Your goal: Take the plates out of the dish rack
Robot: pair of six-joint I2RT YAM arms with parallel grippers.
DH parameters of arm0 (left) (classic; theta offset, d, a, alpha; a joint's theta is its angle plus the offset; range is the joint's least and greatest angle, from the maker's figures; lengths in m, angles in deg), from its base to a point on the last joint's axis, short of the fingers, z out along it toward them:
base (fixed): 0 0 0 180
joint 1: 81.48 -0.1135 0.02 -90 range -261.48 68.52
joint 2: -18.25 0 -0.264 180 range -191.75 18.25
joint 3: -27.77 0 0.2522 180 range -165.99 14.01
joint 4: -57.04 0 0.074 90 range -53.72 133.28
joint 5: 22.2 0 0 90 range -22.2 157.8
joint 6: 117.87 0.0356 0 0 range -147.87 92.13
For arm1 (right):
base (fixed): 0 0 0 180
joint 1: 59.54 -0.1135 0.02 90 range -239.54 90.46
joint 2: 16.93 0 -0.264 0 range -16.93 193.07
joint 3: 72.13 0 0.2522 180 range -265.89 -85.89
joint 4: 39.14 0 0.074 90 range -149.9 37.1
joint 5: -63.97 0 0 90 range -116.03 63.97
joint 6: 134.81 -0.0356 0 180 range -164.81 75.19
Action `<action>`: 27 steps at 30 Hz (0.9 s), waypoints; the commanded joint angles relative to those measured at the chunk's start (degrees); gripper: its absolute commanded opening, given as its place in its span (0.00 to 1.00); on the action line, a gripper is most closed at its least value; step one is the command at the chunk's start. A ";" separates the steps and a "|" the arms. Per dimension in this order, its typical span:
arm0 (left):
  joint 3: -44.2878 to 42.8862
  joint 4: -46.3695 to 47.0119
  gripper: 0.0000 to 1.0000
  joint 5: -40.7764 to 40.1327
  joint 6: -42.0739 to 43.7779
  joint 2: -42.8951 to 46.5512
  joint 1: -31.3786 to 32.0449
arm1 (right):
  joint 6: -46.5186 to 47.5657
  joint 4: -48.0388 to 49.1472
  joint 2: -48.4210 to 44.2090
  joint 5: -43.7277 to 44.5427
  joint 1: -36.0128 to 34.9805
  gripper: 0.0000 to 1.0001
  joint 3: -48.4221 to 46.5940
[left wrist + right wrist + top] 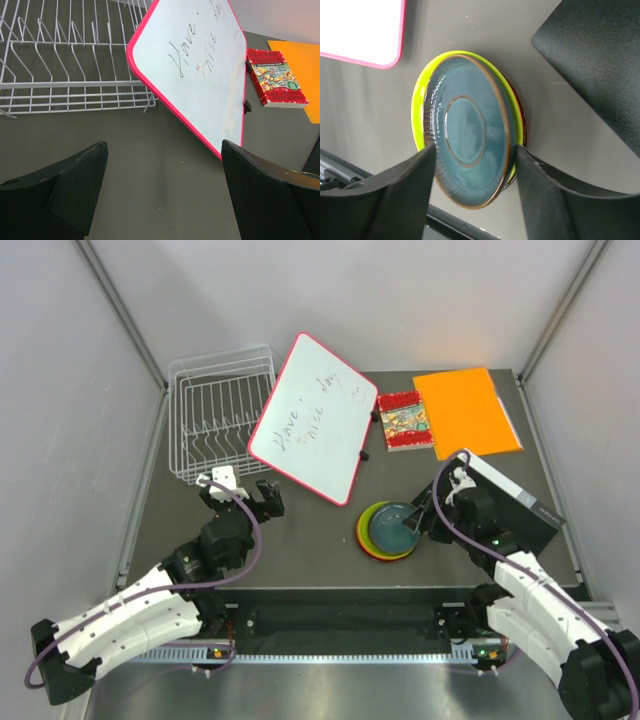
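The white wire dish rack (pixel 222 415) stands empty at the back left; it also shows in the left wrist view (pixel 65 65). The plates lie stacked right of centre (pixel 390 530). The dark teal plate (pixel 465 130) is on top, slightly tilted, over the lime green plate (pixel 419 100) and the dark red plate's rim (pixel 521 117). I cannot make out the orange plate. My right gripper (pixel 475 160) straddles the teal plate's rim, with one finger over the plate and the other just outside it. My left gripper (pixel 165 185) is open and empty above bare table, in front of the rack (pixel 243 492).
A pink-framed whiteboard (pixel 312 418) leans against the rack's right side. A red book (pixel 403 421) and an orange folder (pixel 467 412) lie at the back right. A black box (pixel 515 502) stands right of the plate stack. The table's front edge runs close below the plates.
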 commanded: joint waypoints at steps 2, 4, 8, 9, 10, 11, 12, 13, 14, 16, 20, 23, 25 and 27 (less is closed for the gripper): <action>0.42 1.25 0.99 -1.39 0.56 0.13 0.10 | 2.97 -2.21 -1.20 1.79 0.62 0.66 -4.66; 0.42 1.34 0.99 -1.65 1.17 0.05 0.10 | 3.76 -3.27 -1.38 2.05 0.62 0.69 -5.28; 0.51 1.60 0.99 -2.36 1.96 0.05 0.10 | 5.09 -3.80 -0.94 1.26 0.62 0.70 -6.16; 0.42 1.60 0.99 -2.36 2.05 0.22 0.10 | 5.35 -3.97 -0.76 1.00 0.62 0.70 -6.42; 0.42 1.60 0.99 -2.45 2.05 0.13 0.10 | 5.79 -3.62 -0.33 0.21 0.62 0.71 -6.68; 0.42 1.60 0.99 -2.45 2.05 0.22 0.10 | 6.05 -3.62 0.46 0.12 0.62 0.70 -6.95; 0.51 1.60 0.99 -2.45 2.05 0.13 0.10 | 6.32 -4.23 0.73 0.21 0.53 0.70 -7.39; 0.51 1.60 0.99 -2.53 2.05 0.22 0.10 | 6.75 -4.76 0.91 0.64 0.53 0.70 -7.91; 0.42 1.78 0.99 -2.62 2.14 0.22 0.10 | 6.93 -5.20 0.73 1.08 0.70 0.71 -8.27; 0.25 2.65 0.99 -2.36 3.89 -0.04 0.10 | 7.20 -5.73 -0.14 3.00 0.62 0.72 -8.71; -1.59 4.68 0.99 -2.44 7.94 -1.88 0.10 | 8.08 -8.36 -4.18 7.93 0.62 0.82 -10.02; -5.72 2.66 0.99 -0.78 9.87 -6.01 0.10 | 8.95 -9.59 -5.76 12.50 0.62 0.88 -10.82; -8.26 2.30 0.99 -0.16 10.93 -9.34 0.10 | 9.39 -10.03 -5.86 17.23 0.62 0.90 -11.34; -9.33 3.09 0.99 1.23 12.15 -11.20 0.10 | 9.75 -10.56 -5.95 19.44 0.62 0.91 -11.52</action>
